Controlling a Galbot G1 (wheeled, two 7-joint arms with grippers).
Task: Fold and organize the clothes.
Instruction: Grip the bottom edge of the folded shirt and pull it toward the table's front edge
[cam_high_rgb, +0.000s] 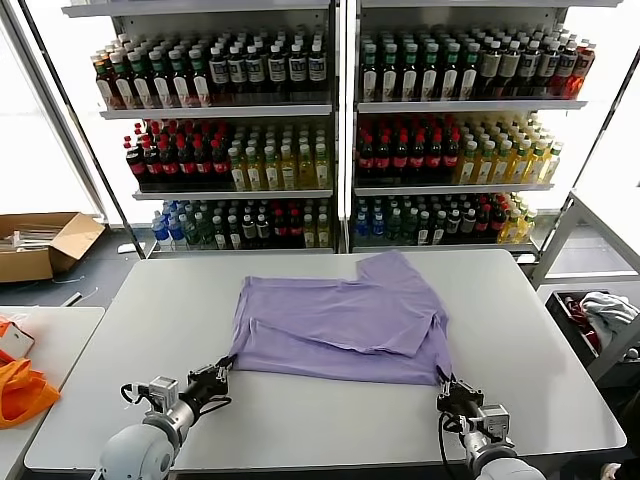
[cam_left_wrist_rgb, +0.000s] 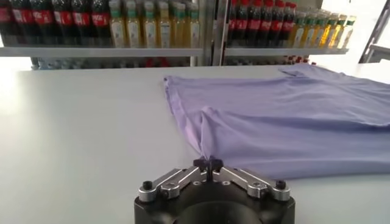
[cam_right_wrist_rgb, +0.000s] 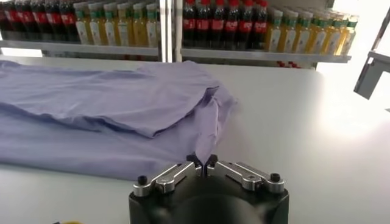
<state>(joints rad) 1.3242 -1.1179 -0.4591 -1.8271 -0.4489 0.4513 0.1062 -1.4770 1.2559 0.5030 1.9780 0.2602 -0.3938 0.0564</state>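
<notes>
A lilac T-shirt (cam_high_rgb: 345, 318) lies partly folded in the middle of the white table (cam_high_rgb: 150, 310), its plain side up, one sleeve (cam_high_rgb: 392, 270) sticking out toward the far right. A folded-over layer runs across its upper surface, leaving a narrower strip of the lower layer showing along the near edge.

The left gripper (cam_high_rgb: 218, 376) sits low at the shirt's near left corner. In the left wrist view its jaws are closed tight together on a pinch of lilac cloth (cam_left_wrist_rgb: 206, 137), and the fabric rises in a small ridge from the fingertips (cam_left_wrist_rgb: 214, 162) — the rest of the shirt spreads flat away across the table.

The right gripper (cam_high_rgb: 447, 384) is at the near right corner. Its jaws are likewise pressed together, with the shirt's edge (cam_right_wrist_rgb: 206, 131) pulled up into a peaked fold between them in the right wrist view.

Beyond the table stand shelves of bottled drinks (cam_high_rgb: 400, 150). A cardboard box (cam_high_rgb: 40, 245) rests on the floor at the far left, orange fabric (cam_high_rgb: 22, 390) lies on a second table (cam_high_rgb: 60, 335) at the left, and a bin of clothes (cam_high_rgb: 598, 320) stands at the right.
</notes>
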